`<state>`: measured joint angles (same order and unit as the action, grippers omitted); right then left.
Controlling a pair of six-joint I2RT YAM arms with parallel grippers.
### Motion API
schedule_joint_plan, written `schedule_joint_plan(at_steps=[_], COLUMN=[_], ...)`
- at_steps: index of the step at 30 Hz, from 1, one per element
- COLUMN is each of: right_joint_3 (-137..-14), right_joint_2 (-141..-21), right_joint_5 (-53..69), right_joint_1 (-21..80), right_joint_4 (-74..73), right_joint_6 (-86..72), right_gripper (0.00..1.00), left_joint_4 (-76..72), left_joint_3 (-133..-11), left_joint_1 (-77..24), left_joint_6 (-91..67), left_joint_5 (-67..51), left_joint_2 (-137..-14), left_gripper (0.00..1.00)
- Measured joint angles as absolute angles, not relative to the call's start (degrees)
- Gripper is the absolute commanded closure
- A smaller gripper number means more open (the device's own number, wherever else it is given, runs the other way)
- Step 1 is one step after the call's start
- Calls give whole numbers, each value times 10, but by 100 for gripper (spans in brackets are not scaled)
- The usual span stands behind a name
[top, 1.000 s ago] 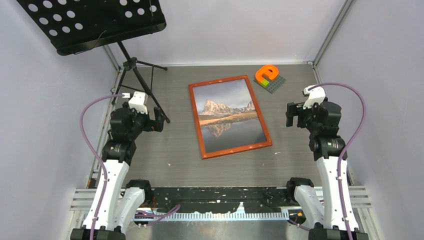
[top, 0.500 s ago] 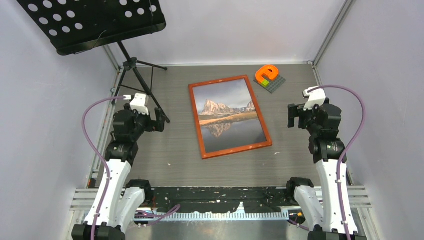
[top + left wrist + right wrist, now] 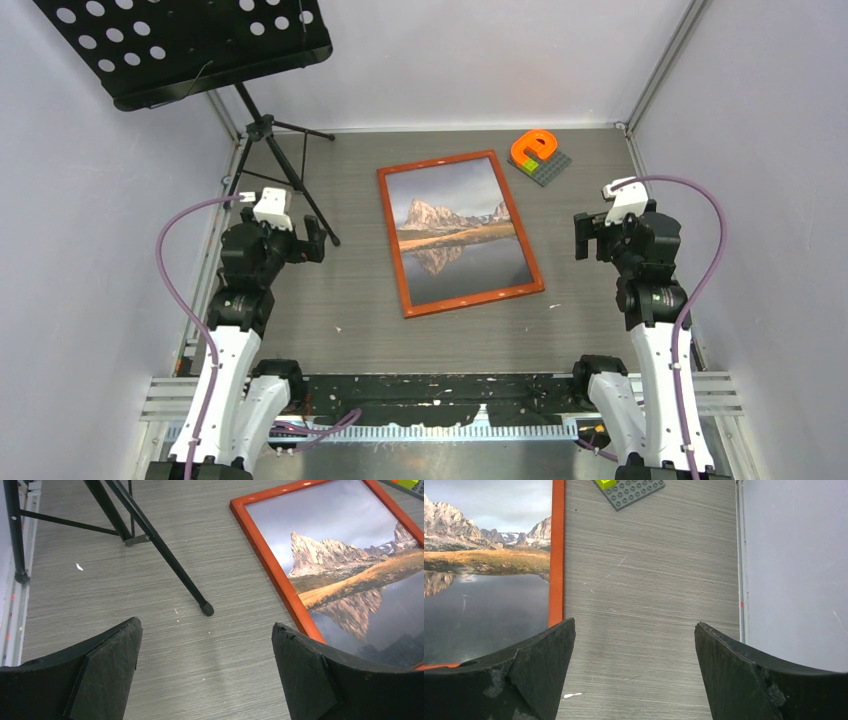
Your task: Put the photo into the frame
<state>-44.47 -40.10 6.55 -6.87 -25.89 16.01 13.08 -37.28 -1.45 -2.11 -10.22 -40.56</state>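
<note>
The photo [image 3: 456,229] of a rocky mountain mirrored in a lake lies flat inside the orange-brown frame [image 3: 391,245] in the middle of the table. The left wrist view has the frame [image 3: 272,570] and photo [image 3: 350,565] at its right; the right wrist view has the frame [image 3: 557,550] and photo [image 3: 484,580] at its left. My left gripper [image 3: 314,239] is raised left of the frame, open and empty, with bare table between its fingertips [image 3: 207,630]. My right gripper [image 3: 583,235] is raised right of the frame, open and empty over bare table [image 3: 634,627].
A black music stand [image 3: 190,45] rises at the back left, its tripod legs [image 3: 165,555] reaching toward the frame's left side. An orange piece on a grey studded baseplate [image 3: 540,158] sits at the back right. Grey walls enclose the table.
Both arms are almost where they were. The photo and frame have not moved. Both grippers stay open.
</note>
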Motion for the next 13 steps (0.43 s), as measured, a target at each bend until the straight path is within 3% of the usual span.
schedule_joint_plan(at_steps=[13], right_joint_3=[-440], right_joint_2=[-399], right_joint_5=[67], right_joint_1=[-69], right_joint_4=[-257], right_joint_6=[164], right_gripper=[5], left_joint_4=[131], left_joint_3=[-373], left_joint_1=[-13], left_joint_6=[-21], left_joint_5=[-102], left_joint_2=[-405], left_gripper=[0])
